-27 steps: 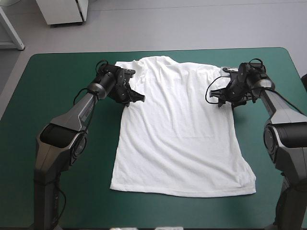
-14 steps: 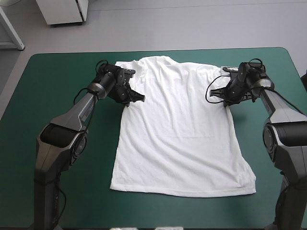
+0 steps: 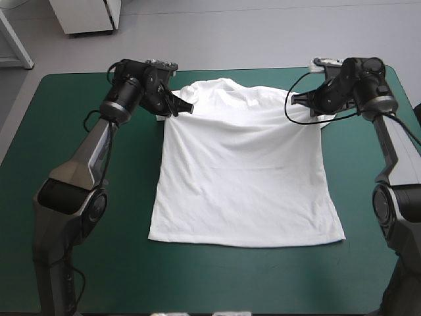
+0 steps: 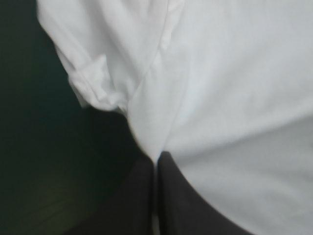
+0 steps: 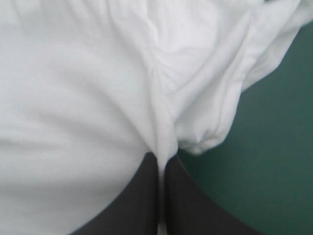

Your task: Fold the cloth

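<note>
The white T-shirt lies spread over the middle of the table, collar toward 12 o'clock and hem toward 6 o'clock. Most of its body is flat on the teal-green cover. The left hand is clenched on the T-shirt at the garment's 10 o'clock corner, and its wrist view shows the black fingers all but meeting with a thin pleat of cloth pinched between them. The bunched left sleeve hangs just beside that pleat. The right hand is clamped the same way at the 2 o'clock corner, with the right sleeve drooping in a soft lump next to its fingers. Between the two grips the shoulder line sags and shallow creases run across the chest, which suggests a light, limp fabric with no stiffness of its own. It will probably drape, follow whatever pulls it and wrinkle wherever tension is uneven, while the part resting on the cover drags a little. Nothing here is fragile. The likely weak point is a shallow pinch slipping out of smooth fingers. The best holds look to be where the hands are now, at the sleeve seams, where doubled cloth gives more bite. Keeping the hands level and equally spread should hold the lifted edge straight as it is raised.
</note>
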